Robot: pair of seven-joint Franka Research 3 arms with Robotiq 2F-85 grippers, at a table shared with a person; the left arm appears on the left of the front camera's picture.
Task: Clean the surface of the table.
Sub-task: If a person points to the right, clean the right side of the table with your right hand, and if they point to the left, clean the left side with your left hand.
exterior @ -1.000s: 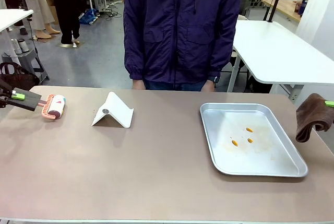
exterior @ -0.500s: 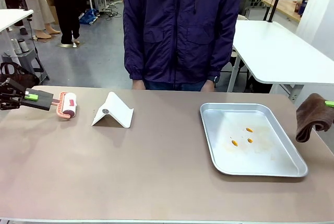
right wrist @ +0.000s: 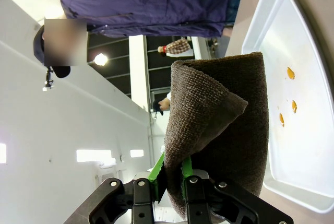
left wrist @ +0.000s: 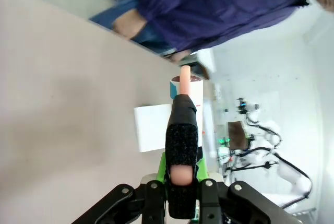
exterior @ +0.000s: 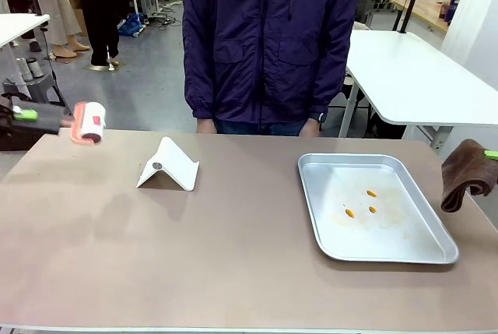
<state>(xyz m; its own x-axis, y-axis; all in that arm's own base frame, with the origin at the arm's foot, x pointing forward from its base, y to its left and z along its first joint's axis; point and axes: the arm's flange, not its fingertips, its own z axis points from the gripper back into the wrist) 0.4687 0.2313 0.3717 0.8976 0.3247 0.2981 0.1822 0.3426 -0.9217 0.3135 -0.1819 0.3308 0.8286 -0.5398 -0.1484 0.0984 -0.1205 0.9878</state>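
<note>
Two tools each grip something at the table's ends. At far left, the left tool [exterior: 27, 119] is clamped on the handle of a lint roller [exterior: 89, 122], held in the air near the far left corner of the beige table [exterior: 233, 256]. A white folded stand [exterior: 169, 165] rests left of centre, and a metal tray [exterior: 405, 234] holding three orange bits [exterior: 372, 193] lies farther right. At the right edge, the right tool [exterior: 491, 155] pinches a hanging brown cloth [exterior: 465, 174].

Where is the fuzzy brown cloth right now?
In the front view the brown cloth hangs at the far right edge, pinched in the right gripper, just right of the metal tray.
</note>
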